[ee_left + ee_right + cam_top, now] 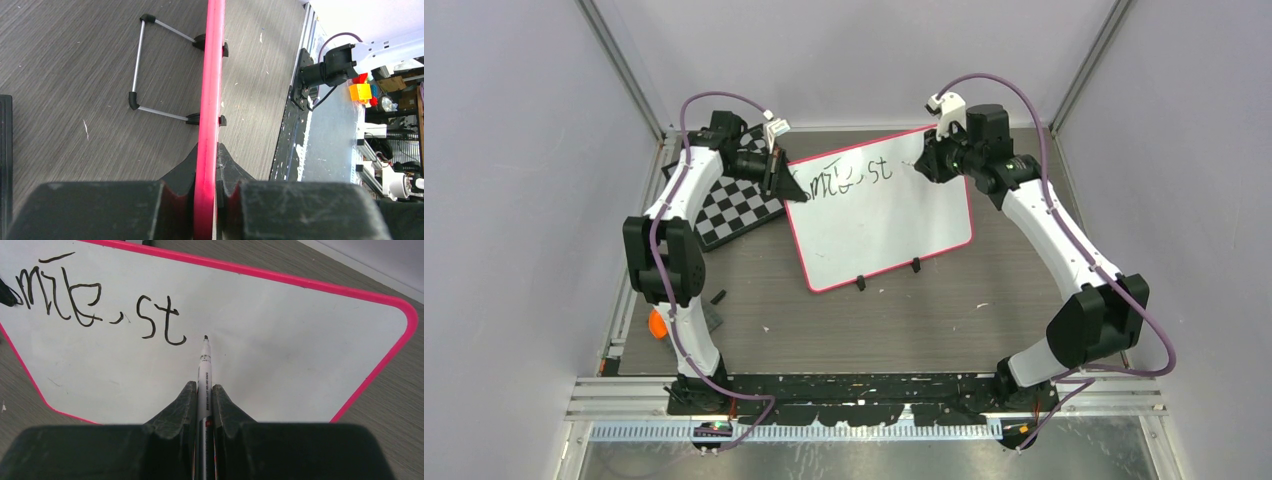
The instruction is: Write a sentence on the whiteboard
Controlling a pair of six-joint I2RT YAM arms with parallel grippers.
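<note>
Whiteboard (pixel 894 230) on desk (pixel 944 320), far centre. L end effector (pixel 207 156) clamped on its pink frame, left edge. R end effector (pixel 203 388) grips marker (pixel 204 365); tip just right of sentence (pixel 100 305), legible pt. ending ", st".

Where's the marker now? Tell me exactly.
In the right wrist view, the marker sits clamped in the right gripper, its tip over the whiteboard just after the written "st".
</note>
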